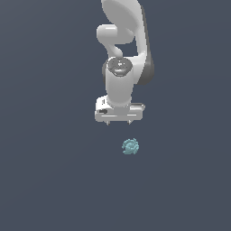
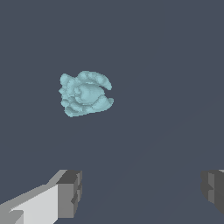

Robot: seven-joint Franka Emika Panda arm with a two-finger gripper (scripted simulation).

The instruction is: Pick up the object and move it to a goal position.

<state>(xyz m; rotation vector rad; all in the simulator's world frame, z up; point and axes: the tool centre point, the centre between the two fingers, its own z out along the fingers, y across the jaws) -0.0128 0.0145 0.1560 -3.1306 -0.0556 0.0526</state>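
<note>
A flat, unpatterned slate blue-grey is shown across the whole ground (image 1: 49,180), without markings or seams. The object (image 1: 130,146) is coloured a pale teal-blue, and in the wrist view (image 2: 85,93) a swirled pattern of lighter ridges and slightly darker hollows is seen over it. The arm (image 1: 121,85) is rendered in plain white, with dark grey on the joint cap and along the shaded side. The gripper (image 1: 119,122) is given a white body; its fingertips (image 2: 70,192) are shown in mid grey, and a darker grey, perhaps only shadow, is seen on the inner faces
</note>
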